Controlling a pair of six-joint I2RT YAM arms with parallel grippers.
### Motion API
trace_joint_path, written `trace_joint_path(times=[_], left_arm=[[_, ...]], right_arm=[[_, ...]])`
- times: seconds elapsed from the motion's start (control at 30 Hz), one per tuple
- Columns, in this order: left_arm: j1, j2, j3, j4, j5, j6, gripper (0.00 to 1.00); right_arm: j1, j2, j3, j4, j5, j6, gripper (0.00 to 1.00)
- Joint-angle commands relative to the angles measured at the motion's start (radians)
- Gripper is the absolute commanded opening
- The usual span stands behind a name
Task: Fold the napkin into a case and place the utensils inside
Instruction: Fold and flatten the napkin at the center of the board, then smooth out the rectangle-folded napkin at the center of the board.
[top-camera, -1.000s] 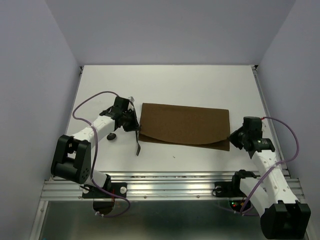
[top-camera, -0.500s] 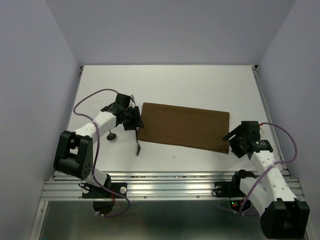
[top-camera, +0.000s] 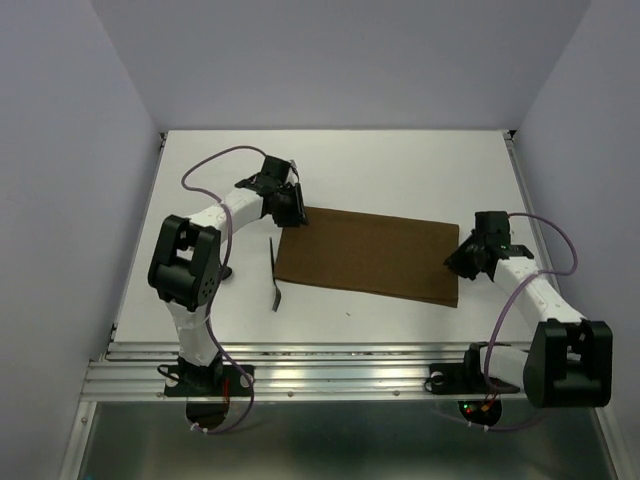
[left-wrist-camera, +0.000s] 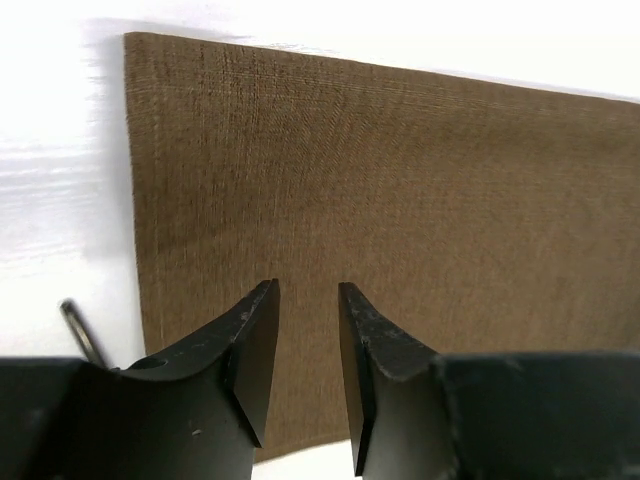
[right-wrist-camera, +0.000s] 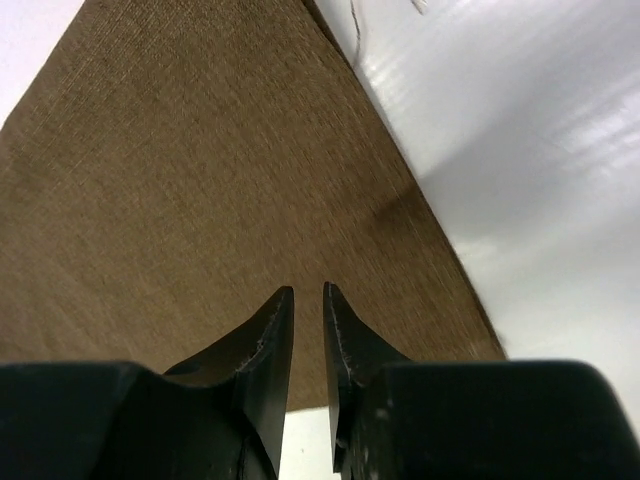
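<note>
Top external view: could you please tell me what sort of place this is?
Likely a robot lab test cell: a white table boxed in by plain walls, a left arm and right arm mounted at an aluminium rail on its near edge, and one brown napkin laid out.

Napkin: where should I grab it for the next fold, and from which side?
Probably its two short ends. The napkin lies flat as a long rectangle, so only the edges offer a pinch. Bring the left pincer in low from the left at the far-left corner, the right pincer from the right at the right edge.
</note>
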Motion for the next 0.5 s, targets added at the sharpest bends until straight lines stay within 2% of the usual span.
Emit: trace_joint_path(times=[0.0,0.23,0.47], left_arm=[[-0.003,0.071,0.074,0.012,-0.001,-0.006,0.41],[-0.003,0.177,0.072,-0.011,-0.019,-0.038,0.41],[-0.019,0.117,-0.082,0.012,-0.022,-0.064,0.42]], right_arm=[[0.008,0.105,0.041,0.099,-0.052,-0.038,0.24],[0.008,0.248,0.030,0.123,0.080,-0.055,0.24],[0.008,0.405,0.116,0.122,0.221,-0.088,0.24]])
